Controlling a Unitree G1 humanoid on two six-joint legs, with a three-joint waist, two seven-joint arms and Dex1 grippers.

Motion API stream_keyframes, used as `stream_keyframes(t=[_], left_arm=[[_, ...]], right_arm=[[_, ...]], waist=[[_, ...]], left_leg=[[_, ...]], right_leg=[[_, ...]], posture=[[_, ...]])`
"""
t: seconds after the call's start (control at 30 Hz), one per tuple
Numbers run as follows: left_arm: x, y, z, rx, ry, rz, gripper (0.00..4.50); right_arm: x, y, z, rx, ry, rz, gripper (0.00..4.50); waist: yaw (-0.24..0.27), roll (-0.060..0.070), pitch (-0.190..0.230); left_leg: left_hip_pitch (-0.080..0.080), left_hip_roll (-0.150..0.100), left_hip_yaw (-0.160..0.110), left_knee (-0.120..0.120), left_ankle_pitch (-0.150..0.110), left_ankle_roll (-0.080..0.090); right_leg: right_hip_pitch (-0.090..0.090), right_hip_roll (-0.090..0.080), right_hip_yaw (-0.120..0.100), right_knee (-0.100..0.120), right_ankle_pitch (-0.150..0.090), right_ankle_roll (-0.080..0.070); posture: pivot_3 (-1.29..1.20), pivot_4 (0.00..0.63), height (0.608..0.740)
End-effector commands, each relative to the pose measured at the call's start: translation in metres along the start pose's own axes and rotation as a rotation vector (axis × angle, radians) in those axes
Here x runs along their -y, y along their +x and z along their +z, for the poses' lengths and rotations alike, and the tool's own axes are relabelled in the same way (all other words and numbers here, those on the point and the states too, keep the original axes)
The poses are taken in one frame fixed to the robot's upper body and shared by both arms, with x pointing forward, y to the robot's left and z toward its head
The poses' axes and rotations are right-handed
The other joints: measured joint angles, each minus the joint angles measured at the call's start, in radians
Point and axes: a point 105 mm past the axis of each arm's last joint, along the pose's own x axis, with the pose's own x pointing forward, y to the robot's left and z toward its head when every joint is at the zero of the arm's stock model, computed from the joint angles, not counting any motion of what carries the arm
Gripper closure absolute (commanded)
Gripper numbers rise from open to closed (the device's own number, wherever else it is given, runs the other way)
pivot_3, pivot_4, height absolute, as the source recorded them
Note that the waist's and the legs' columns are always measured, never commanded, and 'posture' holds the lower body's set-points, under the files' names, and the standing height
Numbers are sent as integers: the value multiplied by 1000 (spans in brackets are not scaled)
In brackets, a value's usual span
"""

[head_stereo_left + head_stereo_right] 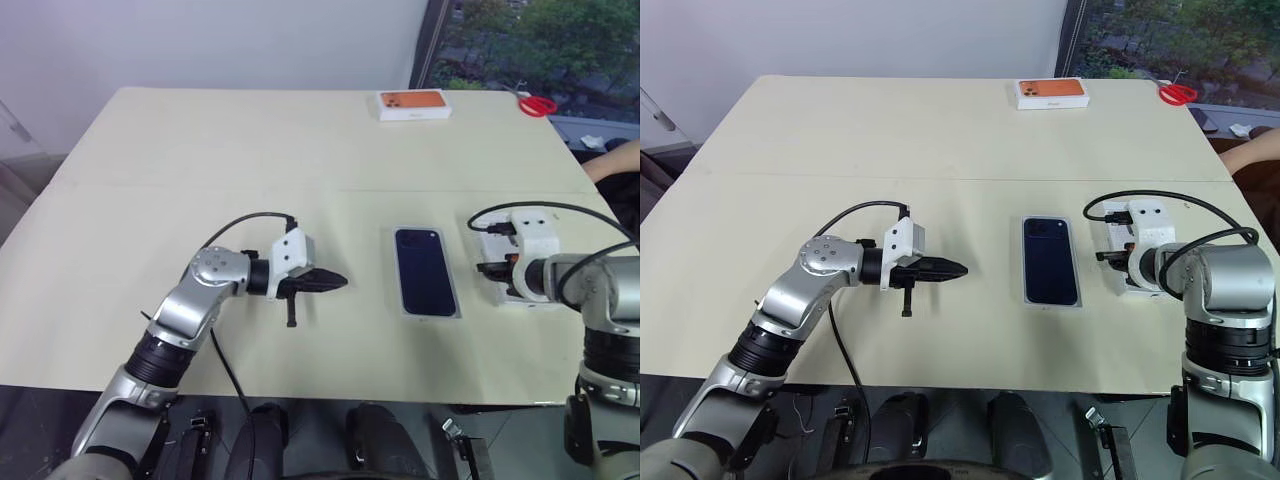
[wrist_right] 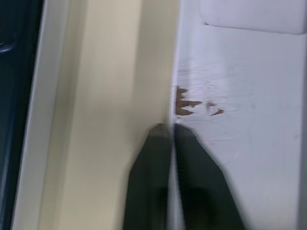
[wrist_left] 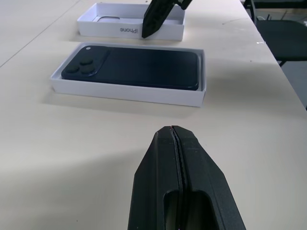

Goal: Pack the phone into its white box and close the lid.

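Your right fingers (image 2: 170, 132) pinch the lid's (image 3: 163, 31) thin wall, your left fingers (image 3: 175, 139) are pressed together on nothing facing the phone (image 1: 424, 270) in the white box (image 3: 144, 93), so a shallow pinch could drop it.

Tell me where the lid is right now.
In the head views the lid lies open side up on the table's right side, just right of the white box holding the phone, with the right gripper shut on its near wall.
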Motion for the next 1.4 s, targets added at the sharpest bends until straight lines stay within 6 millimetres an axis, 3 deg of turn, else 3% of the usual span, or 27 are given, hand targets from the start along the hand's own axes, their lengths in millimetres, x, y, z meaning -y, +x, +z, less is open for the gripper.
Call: stream_keyframes(t=[0.03,0.17,0.27,0.33,0.5,0.73,0.93,1.13,1.23,1.4], left_arm=[[-4,-3,9,32,21,13,4500],[-13,-10,4,30,-10,62,4500],[-22,-18,-4,13,-35,118,4500],[-29,-25,-11,-3,-49,162,4500],[-49,-41,-19,-33,-56,270,4500],[-57,-46,-17,-19,-69,313,4500],[-49,-37,-17,-17,-69,289,4500],[-45,-10,-8,20,-63,229,4500],[-42,7,-1,37,-57,196,4500],[-35,35,13,91,-63,147,4500]], right_arm=[[-6,-13,24,108,33,56,4453],[-24,-30,57,251,70,177,4453],[-51,-45,80,343,99,347,4453],[-78,-51,85,361,92,474,4453],[-153,-74,77,334,174,809,4453],[-202,-76,53,246,579,837,4453],[-212,-74,26,134,764,758,4453],[-175,-53,8,135,752,625,4453],[-164,-47,5,139,746,605,3551],[-149,-48,14,194,688,605,1009]], waist=[[0,0,0],[-4,2,1],[-5,2,1],[-3,2,1],[-3,2,1],[-7,1,1],[-5,1,1],[-2,1,1],[-1,1,1],[-5,2,1]], left_leg=[[0,0,0,0,0,0],[0,0,0,0,0,0],[0,0,0,-1,0,0],[0,1,0,-1,0,0],[-1,1,0,-1,0,0],[-3,1,0,1,0,1],[-3,2,0,0,0,1],[-3,1,0,0,0,1],[-2,1,0,0,0,1],[-2,1,1,0,0,1]], right_leg=[[0,0,0,0,0,0],[-1,0,0,0,0,0],[-1,1,0,1,0,0],[-1,0,0,1,0,0],[-2,0,0,1,0,0],[-3,-1,0,2,0,0],[-4,0,0,2,0,0],[-3,-1,0,1,0,0],[-3,0,0,2,0,0],[-3,1,0,1,0,0]], posture=[[0,150,740],[0,150,740],[0,150,740],[0,150,740],[0,150,740],[0,150,740],[0,150,740],[0,150,740],[0,150,740],[0,150,740]])
